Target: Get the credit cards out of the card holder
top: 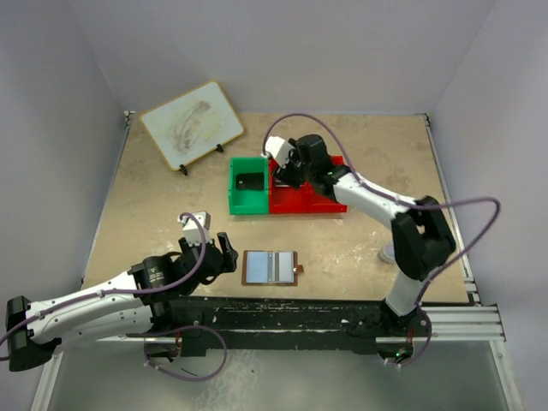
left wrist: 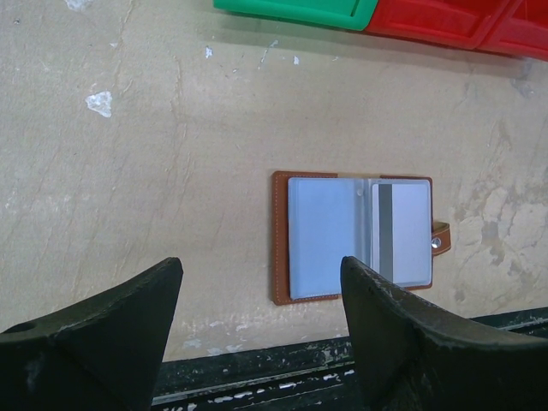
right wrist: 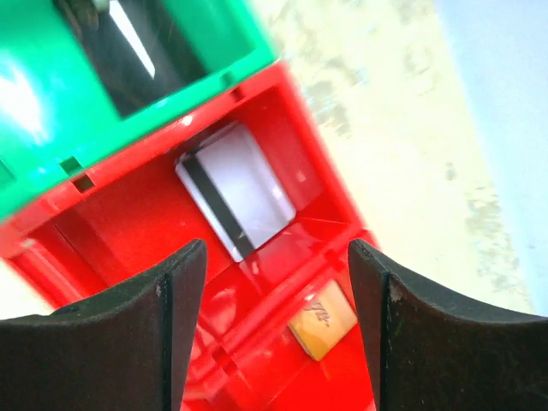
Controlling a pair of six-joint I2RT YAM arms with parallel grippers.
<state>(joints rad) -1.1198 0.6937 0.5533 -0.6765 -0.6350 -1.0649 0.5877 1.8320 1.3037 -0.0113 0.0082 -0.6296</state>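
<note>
The left tool (top: pixel 226 249) sat nearest the small flat brown leather card holder (top: pixel 270 267).
That tool was spread wide and empty. The holder lay open on the bench (top: pixel 171 201) just to its right, long side running left to right, a striped card (left wrist: pixel 401 231) inside. Farther right and back, the right tool (top: pixel 284 171) hung spread over the red plastic bin (top: pixel 330 206).
</note>
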